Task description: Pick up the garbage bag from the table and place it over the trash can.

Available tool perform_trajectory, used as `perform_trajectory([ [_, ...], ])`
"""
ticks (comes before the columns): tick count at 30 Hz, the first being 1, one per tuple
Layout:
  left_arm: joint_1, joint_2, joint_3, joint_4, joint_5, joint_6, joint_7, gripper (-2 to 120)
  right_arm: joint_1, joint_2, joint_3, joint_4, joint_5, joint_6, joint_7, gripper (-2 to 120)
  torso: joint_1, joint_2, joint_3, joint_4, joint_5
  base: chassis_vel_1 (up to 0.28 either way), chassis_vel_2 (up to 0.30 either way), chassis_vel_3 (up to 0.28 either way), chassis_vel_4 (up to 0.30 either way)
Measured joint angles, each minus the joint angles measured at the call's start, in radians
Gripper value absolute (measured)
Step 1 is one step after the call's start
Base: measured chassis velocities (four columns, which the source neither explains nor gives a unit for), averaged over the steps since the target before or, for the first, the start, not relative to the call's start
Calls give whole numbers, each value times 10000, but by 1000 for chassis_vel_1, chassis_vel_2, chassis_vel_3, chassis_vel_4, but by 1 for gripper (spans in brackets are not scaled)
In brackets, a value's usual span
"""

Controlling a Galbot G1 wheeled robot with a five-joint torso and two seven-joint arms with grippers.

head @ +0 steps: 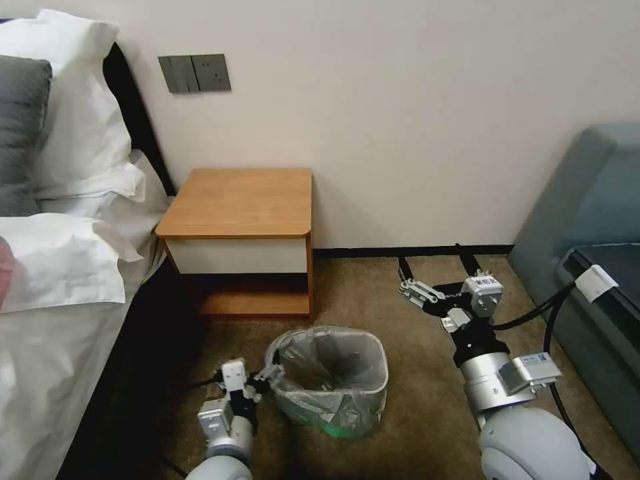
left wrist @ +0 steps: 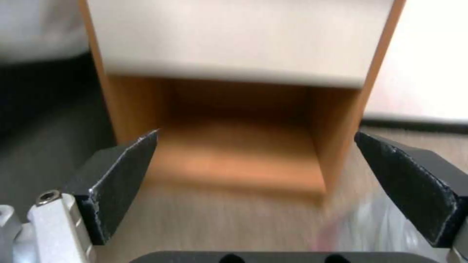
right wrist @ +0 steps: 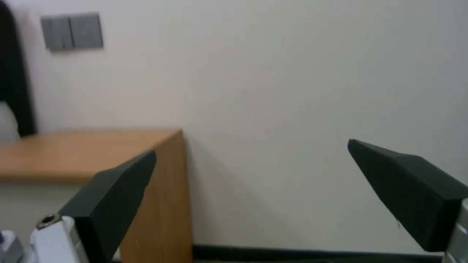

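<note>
Head view: garbage bag [head: 331, 373] hides trash can [head: 383, 381] walls; both grippers [head: 268, 377] [head: 437, 270] spread, released.

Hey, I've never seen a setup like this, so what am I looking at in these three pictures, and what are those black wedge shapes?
This is a two-armed wheeled robot in a bedroom. The wide picture comes from its head camera, looking down. The other two come from cameras on its wrists, so the black wedges are its own fingers.

On the carpet stands the trash can, with the garbage bag draped into it and over its rim. Behind it is the table, its top bare.

The left pincer is open beside the can's rim, gripping nothing. The right pincer hangs open above the carpet, off to the can's right, also holding nothing.
</note>
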Motion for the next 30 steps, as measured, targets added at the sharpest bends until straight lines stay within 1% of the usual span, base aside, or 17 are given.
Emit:
perform_trajectory([
  [2, 239, -68, -179, 14, 513, -979, 565, 100, -732, 310, 909, -1153, -415, 1389, -1645, 100, 0, 0, -1, -5, 2, 0, 0, 0, 0],
  [3, 239, -68, -179, 14, 513, -979, 565, 100, -732, 310, 909, -1153, -415, 1389, -1645, 100, 0, 0, -1, -5, 2, 0, 0, 0, 0],
  [4, 429, -92, -313, -45, 565, -1453, 949, 100, -1155, 596, 1475, -1794, -746, 2317, -2500, 100, -1, 0, -1, -5, 0, 0, 0, 0, 0],
  [5, 657, -154, -606, -105, 583, -1831, 1376, 100, -1545, 947, 1899, -2220, -1045, 3104, -3083, 100, 0, 0, 0, -8, 2, 0, 0, 0, 0],
  [6, 918, -253, -1002, -187, 543, -2196, 1807, 100, -1928, 1420, 2264, -2411, -1188, 3621, -3539, 100, 0, 0, -1, -6, 2, 0, 0, 0, 0],
  [7, 918, -253, -1002, -187, 543, -2196, 1807, 100, -1928, 1420, 2264, -2411, -1188, 3621, -3539, 100, 0, 0, -1, -6, 2, 0, 0, 0, 0],
  [9, 1470, -493, -1554, -483, 216, -2581, 2285, 100, -2539, 2197, 2487, -2405, -1071, 3905, -3920, 100, 0, 0, -1, -3, -4, 0, 0, 0, 0],
  [11, 2086, -817, -2128, -952, -228, -2708, 2667, 100, -3115, 3048, 2381, -2229, -767, 4005, -4192, 100, 0, 1, -2, -5, -2, 0, 0, 0, 0],
  [12, 2086, -817, -2128, -952, -228, -2708, 2667, 100, -3115, 3048, 2381, -2229, -767, 4005, -4192, 100, 0, 1, -2, -5, -2, 0, 0, 0, 0],
  [14, 2547, -1082, -2677, -1219, -476, -2928, 2902, 100, -3313, 3654, 2123, -2135, -596, 4118, -4492, 100, 0, 0, -2, -4, -1, 0, 0, 0, 0],
  [15, 2682, -1165, -2839, -1288, -493, -2968, 2947, 100, -3313, 3815, 2008, -2094, -597, 4157, -4545, 100, 0, 0, -2, -1, 0, 0, 0, 0, 0],
  [19, 2780, -1242, -2967, -1350, -501, -2982, 2971, 100, -3282, 3950, 1879, -2005, -712, 4144, -4519, 100, 0, 0, -1, -1, -2, 0, 0, 0, 0],
  [30, 2756, -1231, -2938, -1353, -514, -2943, 2956, 100, -3228, 3914, 1837, -1967, -732, 4066, -4439, 100, 0, 0, -1, -2, 0, 0, 0, 0, 0],
])
